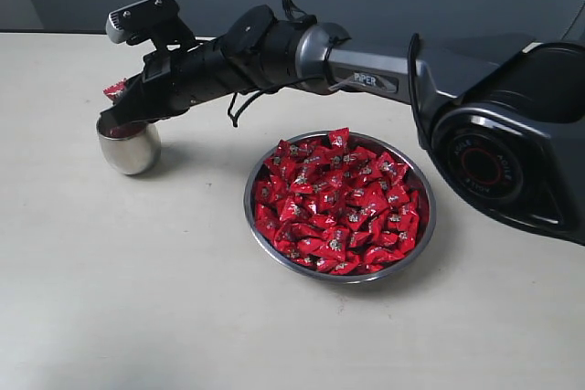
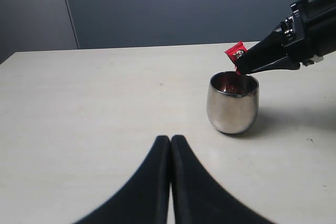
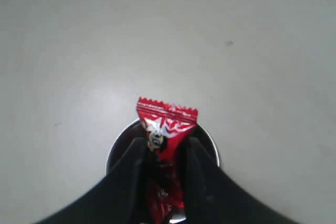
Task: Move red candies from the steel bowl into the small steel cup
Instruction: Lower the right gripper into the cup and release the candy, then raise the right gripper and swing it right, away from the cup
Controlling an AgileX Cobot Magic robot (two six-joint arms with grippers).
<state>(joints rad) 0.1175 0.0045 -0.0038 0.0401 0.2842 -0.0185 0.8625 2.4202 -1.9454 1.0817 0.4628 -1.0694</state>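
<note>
Pinching one candy [image 3: 167, 121] in the right end effector [image 3: 165, 148] — jaws clamped on the wrapper's lower half, crimped top edge and silver-white mark poking out past the tips. Hanging directly above the cup [image 2: 232, 106], tips angled down at the mouth, wrapper just over the rim. Not dropped yet. Cannot tell whether touching the steel or just clear of it.

Standing upright on the surface [image 1: 137, 299] at the left of the exterior view, with the cup well apart from the bowl [image 1: 340, 279]. Glinting red inside the cup's mouth — candy or reflection, cannot tell.

Over to the bowl: heaped with red candies [image 1: 338, 203], packed rim to rim, shiny wrappers lying every which way. Sitting flat on the surface near the middle of the exterior view, to the right of the cup.

Reaching in from the right with the dark arm [image 1: 366, 66], stretched across behind the bowl and out to the cup.

Pressed together on the left end effector [image 2: 170, 140], fingers meeting tip to tip, gripping nothing. Held well above the surface, with the cup ahead and off to one side, well apart.
</note>
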